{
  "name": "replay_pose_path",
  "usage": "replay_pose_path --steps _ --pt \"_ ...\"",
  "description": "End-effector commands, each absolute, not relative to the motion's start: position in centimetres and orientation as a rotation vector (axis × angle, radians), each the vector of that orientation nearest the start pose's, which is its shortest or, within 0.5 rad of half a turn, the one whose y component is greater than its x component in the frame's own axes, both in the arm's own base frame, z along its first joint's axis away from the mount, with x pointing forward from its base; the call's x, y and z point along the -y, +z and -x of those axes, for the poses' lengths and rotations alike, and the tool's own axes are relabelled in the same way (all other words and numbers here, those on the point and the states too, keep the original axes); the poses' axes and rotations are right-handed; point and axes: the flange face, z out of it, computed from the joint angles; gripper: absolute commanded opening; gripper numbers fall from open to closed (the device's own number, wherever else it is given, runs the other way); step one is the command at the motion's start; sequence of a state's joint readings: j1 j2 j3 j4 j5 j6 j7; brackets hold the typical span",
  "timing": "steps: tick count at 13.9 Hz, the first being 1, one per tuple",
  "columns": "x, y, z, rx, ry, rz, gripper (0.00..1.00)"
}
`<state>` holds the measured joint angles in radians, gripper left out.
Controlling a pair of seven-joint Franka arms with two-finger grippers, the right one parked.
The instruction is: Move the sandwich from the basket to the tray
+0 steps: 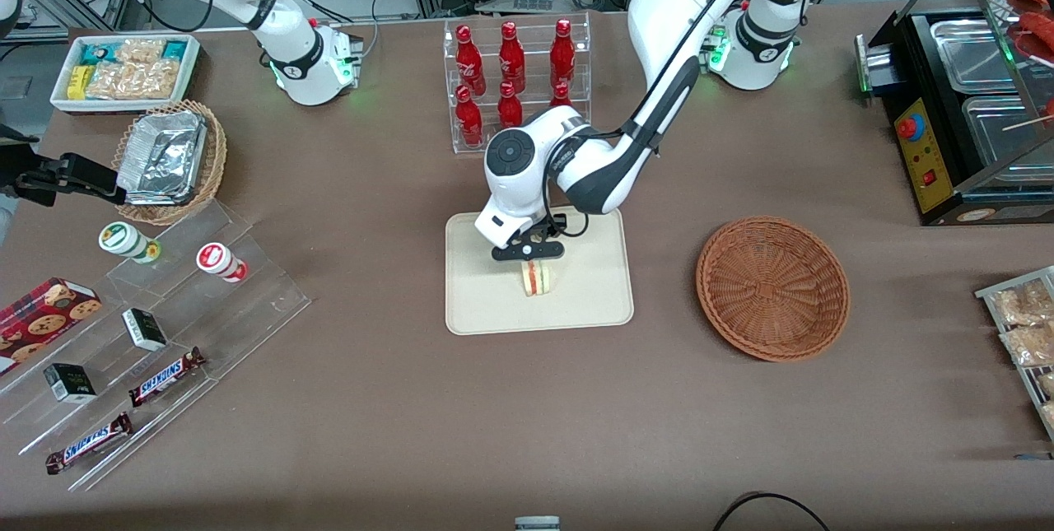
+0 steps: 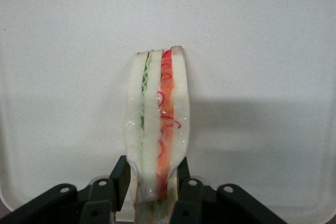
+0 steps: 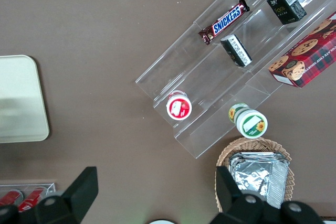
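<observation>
Sandwich held over the tray, at the point of setting it down.

The tray (image 1: 589, 300) lies in the middle of the table, and the basket (image 1: 772, 288) stands well apart from it, toward the working arm's end, with nothing visible inside. The left arm reaches down over the tray, and its gripper (image 1: 533, 255) is just above the tray surface. In the wrist view the two fingers (image 2: 120, 174) are already opening around one end of the sandwich (image 2: 157, 124), which stands on its edge with the green and red filling layers showing. I cannot tell if the sandwich already touches the tray or hangs slightly over it. I judge this is the placing step: the next move calls for gently opening the fingers the rest of the way so the wedge does not fall over, and lifting straight up.
</observation>
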<state>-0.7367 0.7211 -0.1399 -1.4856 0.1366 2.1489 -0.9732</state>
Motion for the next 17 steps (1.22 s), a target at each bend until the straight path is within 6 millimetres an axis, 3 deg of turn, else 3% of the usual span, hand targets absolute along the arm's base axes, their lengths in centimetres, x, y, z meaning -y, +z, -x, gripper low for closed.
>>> replay_pose_path --steps 1,3,4,6,8,9,13,17 --pt "52.9 29.6 -48.0 0.123 -0.053 3.092 0.99" --pt "50.6 34.6 -49.6 0.207 -0.069 3.101 0.99" --pt "49.2 38.1 -50.0 0.244 -0.079 3.099 0.99" --pt "44.8 43.7 -51.3 0.36 -0.044 3.088 0.99" --pt "40.1 48.1 -52.6 0.451 -0.025 3.075 0.99" --pt "38.4 49.8 -52.7 0.464 -0.016 3.063 0.99" --pt "27.6 55.3 -53.4 0.365 0.072 3.018 0.99" --pt "20.7 58.7 -53.0 0.283 0.113 3.013 0.99"
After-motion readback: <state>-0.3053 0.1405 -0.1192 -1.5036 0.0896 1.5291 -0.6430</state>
